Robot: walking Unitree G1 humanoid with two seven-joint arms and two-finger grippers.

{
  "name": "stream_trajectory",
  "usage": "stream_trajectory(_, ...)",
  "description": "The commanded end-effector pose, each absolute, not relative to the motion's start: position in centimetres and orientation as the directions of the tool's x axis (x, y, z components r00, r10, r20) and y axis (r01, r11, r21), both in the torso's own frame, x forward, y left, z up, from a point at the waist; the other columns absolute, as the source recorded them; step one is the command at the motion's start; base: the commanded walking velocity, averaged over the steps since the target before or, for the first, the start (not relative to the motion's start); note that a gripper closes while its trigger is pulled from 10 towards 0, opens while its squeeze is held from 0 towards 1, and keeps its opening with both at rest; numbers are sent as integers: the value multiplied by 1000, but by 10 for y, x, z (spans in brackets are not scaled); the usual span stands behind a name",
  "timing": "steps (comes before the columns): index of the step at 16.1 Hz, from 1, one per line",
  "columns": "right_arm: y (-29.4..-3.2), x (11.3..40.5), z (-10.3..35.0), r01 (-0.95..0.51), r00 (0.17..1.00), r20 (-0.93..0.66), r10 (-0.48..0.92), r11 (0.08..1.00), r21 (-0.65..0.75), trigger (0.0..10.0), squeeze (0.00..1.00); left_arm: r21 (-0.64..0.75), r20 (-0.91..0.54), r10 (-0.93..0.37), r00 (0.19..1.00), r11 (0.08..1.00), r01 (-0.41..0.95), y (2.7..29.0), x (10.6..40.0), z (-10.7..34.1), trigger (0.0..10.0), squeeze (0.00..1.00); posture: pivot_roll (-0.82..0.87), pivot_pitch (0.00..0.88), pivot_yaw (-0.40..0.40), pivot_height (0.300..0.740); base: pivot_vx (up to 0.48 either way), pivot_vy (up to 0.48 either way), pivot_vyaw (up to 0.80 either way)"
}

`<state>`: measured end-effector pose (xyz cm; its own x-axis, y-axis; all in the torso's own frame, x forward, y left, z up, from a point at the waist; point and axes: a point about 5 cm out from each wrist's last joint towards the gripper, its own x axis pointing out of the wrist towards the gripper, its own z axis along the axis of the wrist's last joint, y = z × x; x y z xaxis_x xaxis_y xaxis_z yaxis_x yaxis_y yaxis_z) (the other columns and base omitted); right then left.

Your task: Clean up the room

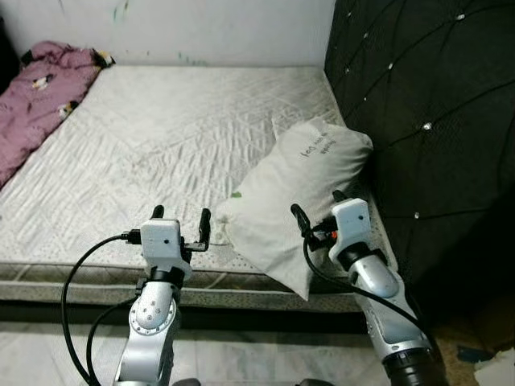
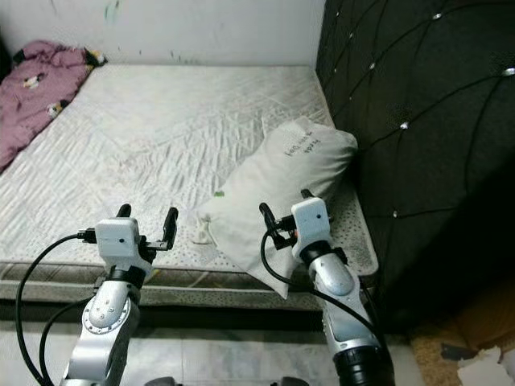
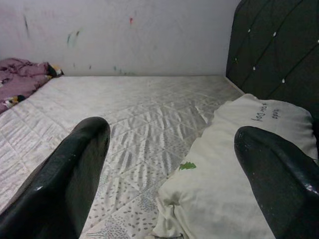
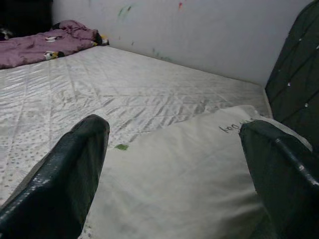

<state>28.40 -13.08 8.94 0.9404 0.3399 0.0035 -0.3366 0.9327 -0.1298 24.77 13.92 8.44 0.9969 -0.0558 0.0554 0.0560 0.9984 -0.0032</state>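
White quilted fabric covers the mattress (image 1: 161, 145) in front of me, bare except at 2 spots. A cream pillow (image 1: 298, 189) lies at the right side of the bed, its far end near the black tufted headboard (image 1: 426, 104) and its near corner hanging over the mattress's front edge — there is dark lettering near its far end and a small green mark on its left side. A crumpled purple blanket (image 1: 36, 96) sits at the far left corner, against the pale wall (image 1: 201, 28).

I see my left gripper (image 1: 180, 219) raised over the front edge of the mattress, just left of the pillow, its 2 black fingers spread apart with nothing between them. My right gripper (image 1: 319, 207) is up at the pillow's near right side — its fingers are also parted, straddling the pillow's width in the right wrist view without closing on it. Neither fingertip touches the fabric. Black cables loop from both wrists.
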Motion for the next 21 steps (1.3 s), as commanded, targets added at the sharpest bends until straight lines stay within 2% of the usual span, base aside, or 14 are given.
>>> stream_trajectory(1, -125, 286, 93, -353, 934, 15, 357, 927, -126, 10000, 0, -2, 82, -62, 995, 998, 62, 143, 247, 89, 10000, 0, -30, 0, 7, 740, 0, 0, -569)
stream_trajectory(4, -125, 286, 93, -352, 934, 16, 357, 927, -126, 10000, 0, -4, 84, -66, 994, 998, 66, 143, 247, 89, 10000, 0, -30, 0, 9, 740, 283, 0, -571)
stream_trajectory(14, -127, 288, 95, -351, 933, 27, 358, 925, -145, 10000, 0, 2, 80, -69, 994, 998, 69, 142, 248, 88, 10000, 0, -28, 0, 6, 740, 310, 0, 0)
stream_trajectory(18, -129, 290, 94, -346, 935, 26, 353, 926, -150, 10000, 0, 1, 76, -65, 995, 998, 65, 143, 248, 87, 10000, 0, -24, 0, 5, 740, 0, 0, 0)
stream_trajectory(21, -128, 290, 94, -343, 936, 26, 350, 927, -152, 10000, 0, 0, 88, -88, 992, 996, 88, 141, 247, 88, 10000, 0, -25, 0, 6, 740, 367, 0, 0)
